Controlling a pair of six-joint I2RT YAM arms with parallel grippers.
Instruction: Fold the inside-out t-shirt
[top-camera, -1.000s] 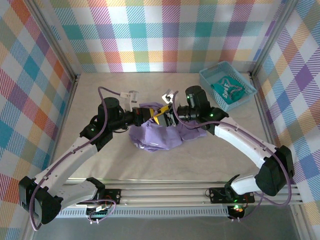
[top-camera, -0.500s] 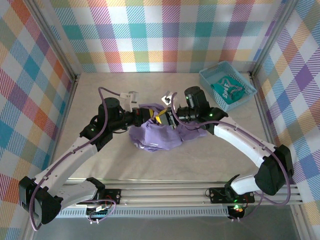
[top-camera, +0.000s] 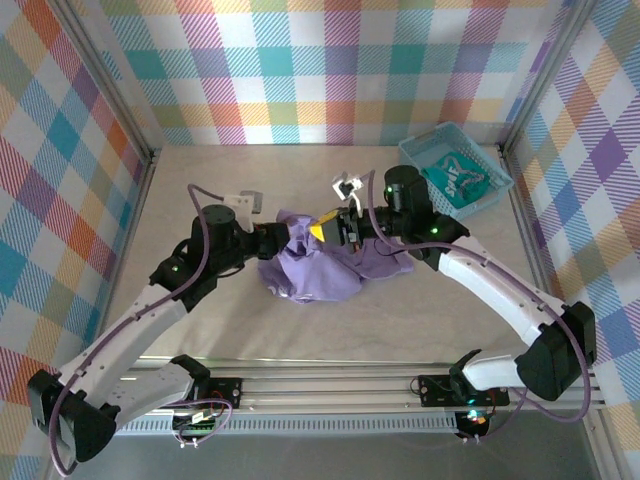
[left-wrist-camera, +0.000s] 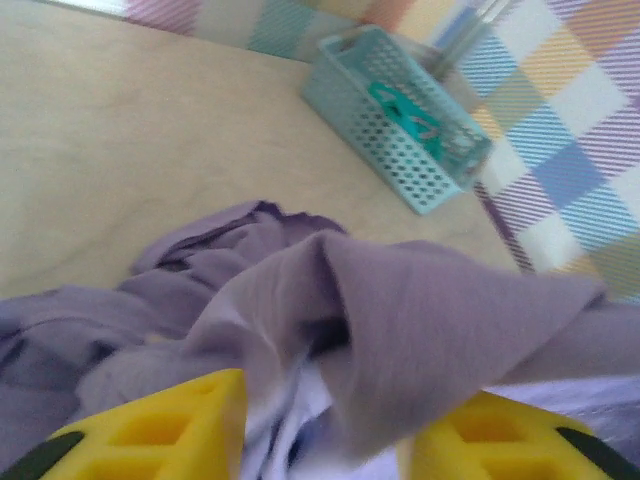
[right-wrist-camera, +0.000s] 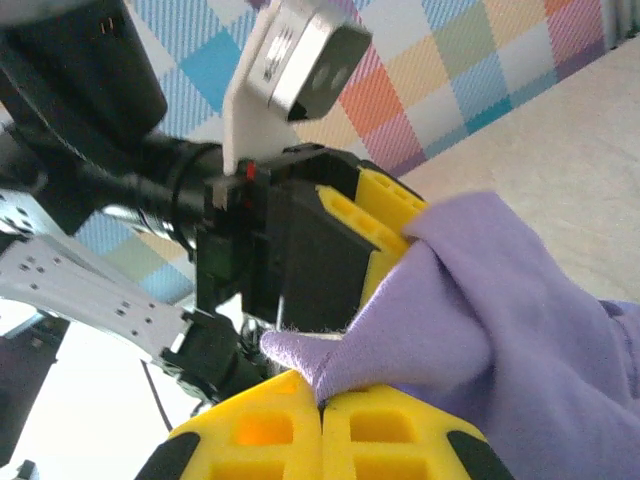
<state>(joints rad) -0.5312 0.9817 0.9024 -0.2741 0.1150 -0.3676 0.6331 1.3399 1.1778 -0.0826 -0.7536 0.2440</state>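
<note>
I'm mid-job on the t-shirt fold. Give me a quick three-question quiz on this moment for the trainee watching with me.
1. True or false: the right gripper is shut on a fold of the lavender t-shirt.
2. What lies in the teal basket at the table's far right corner? A) nothing B) a teal-green garment with white markings C) the lavender t-shirt
3. Fill in: in the left wrist view, the fingers of the left gripper stand ____, with t-shirt fabric draped between them.

Key: 1 true; 2 B; 3 open.
</note>
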